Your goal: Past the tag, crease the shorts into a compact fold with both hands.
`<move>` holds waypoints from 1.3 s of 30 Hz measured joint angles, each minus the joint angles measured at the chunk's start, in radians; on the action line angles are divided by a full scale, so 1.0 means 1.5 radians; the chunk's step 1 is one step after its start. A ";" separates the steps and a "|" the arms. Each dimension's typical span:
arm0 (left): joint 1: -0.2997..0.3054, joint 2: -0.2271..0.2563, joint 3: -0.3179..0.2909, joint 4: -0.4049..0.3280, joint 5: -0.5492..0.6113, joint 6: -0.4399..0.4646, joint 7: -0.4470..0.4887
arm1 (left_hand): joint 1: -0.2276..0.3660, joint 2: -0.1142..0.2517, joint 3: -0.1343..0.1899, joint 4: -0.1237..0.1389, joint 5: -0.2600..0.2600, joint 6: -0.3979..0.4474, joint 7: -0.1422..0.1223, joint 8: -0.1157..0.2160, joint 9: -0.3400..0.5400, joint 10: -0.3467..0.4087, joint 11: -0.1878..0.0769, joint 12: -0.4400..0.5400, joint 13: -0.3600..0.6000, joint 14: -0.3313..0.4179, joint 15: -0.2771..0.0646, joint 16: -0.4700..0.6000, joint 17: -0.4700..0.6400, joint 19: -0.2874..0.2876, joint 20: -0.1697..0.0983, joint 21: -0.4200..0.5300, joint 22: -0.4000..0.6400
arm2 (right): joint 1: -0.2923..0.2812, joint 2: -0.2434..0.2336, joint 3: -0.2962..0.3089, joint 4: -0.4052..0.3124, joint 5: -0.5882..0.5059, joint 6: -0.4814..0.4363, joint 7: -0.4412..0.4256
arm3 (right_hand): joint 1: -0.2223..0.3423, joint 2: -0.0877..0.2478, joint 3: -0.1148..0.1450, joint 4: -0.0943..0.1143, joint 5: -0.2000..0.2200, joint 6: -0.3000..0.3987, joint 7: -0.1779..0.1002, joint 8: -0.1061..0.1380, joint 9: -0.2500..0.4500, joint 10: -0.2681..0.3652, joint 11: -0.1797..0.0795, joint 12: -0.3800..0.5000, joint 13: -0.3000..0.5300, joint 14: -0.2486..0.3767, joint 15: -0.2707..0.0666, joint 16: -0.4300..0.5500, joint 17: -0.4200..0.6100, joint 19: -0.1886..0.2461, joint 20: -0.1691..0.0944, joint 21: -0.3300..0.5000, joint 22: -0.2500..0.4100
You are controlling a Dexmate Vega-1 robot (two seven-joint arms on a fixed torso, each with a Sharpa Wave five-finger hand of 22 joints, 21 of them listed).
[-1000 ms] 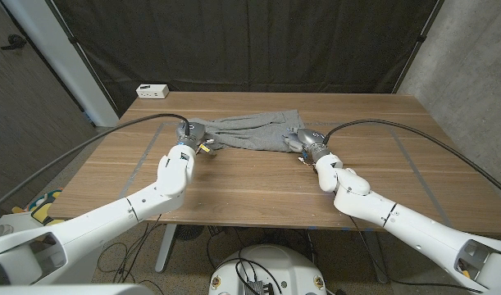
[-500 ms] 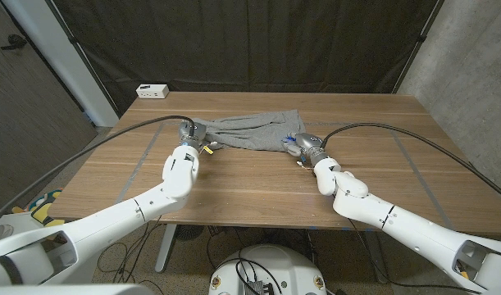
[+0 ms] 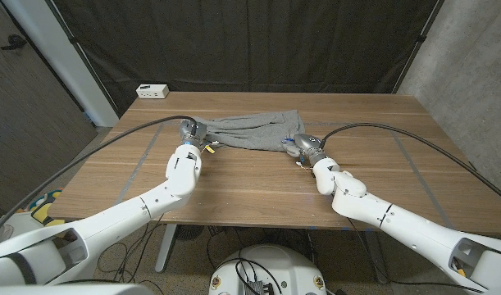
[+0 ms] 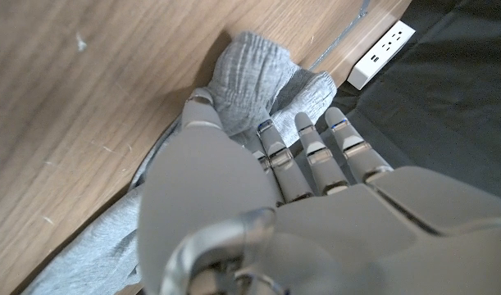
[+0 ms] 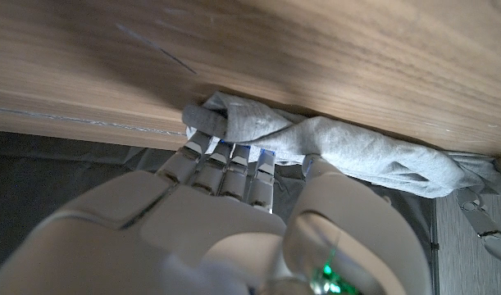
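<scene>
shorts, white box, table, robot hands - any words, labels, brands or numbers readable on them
No text can be read in any view.
shorts: plain grey cloth, no print or tag lettering legible.
white power strip: sockets show in the left wrist view, no marking legible.
left robot hand and right robot hand: both grip the cloth; no lettering visible.
table: bare wood grain with faint tape lines, no writing.

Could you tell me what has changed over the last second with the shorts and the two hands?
Very little. The right robot hand has edged slightly toward the robot's left along the grey shorts. The left robot hand keeps its grip on the other end; the shorts stay on the table.
</scene>
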 measured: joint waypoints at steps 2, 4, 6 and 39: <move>-0.002 -0.006 0.003 0.012 0.005 0.000 0.014 | 0.034 0.014 0.017 -0.017 -0.015 0.031 -0.006 0.000 0.000 0.025 0.000 0.000 0.000 0.019 0.000 0.000 0.000 0.010 -0.007 0.005 0.001 | 0.001 0.000 -0.001 0.002 -0.001 0.000 0.001 | 0.000 0.000 0.009 -0.002 0.000 0.026 0.000 0.006 -0.001 0.020 -0.002 0.001 0.000 0.019 -0.001 0.002 -0.001 0.011 0.001 0.001 0.000; -0.003 -0.010 0.005 0.021 0.008 0.000 0.024 | 0.072 0.029 0.044 -0.030 -0.035 0.061 -0.013 0.000 0.000 0.050 0.000 0.000 0.000 0.039 -0.003 -0.003 0.000 0.019 -0.010 0.011 0.001 | 0.003 0.000 -0.002 0.002 -0.002 0.000 0.003 | 0.000 0.000 0.018 -0.002 -0.003 0.056 0.001 0.009 -0.001 0.045 -0.001 0.007 -0.001 0.042 -0.002 0.005 -0.002 0.023 0.005 0.003 0.000; -0.004 -0.016 0.008 0.035 0.014 0.000 0.045 | 0.108 0.040 0.073 -0.040 -0.056 0.089 -0.020 0.002 0.000 0.075 0.000 0.000 0.001 0.055 -0.005 -0.006 0.000 0.026 -0.012 0.017 0.004 | 0.005 0.000 -0.004 0.004 -0.003 0.000 0.008 | 0.000 0.000 0.023 -0.002 -0.006 0.079 0.003 0.010 -0.001 0.066 0.004 0.010 -0.002 0.061 -0.002 0.005 -0.002 0.034 0.008 0.007 0.000; -0.044 -0.006 0.074 0.140 0.199 -0.044 0.254 | 0.197 0.027 0.168 -0.036 -0.134 0.279 -0.047 0.036 0.003 0.164 0.007 0.015 0.038 0.172 -0.023 0.005 0.022 0.056 -0.050 0.062 0.010 | 0.006 -0.013 -0.007 0.013 -0.005 0.026 0.023 | 0.004 -0.004 0.059 -0.014 -0.009 0.140 0.005 0.010 -0.002 0.118 0.007 0.010 -0.002 0.090 -0.003 -0.005 -0.003 0.046 0.008 0.006 0.001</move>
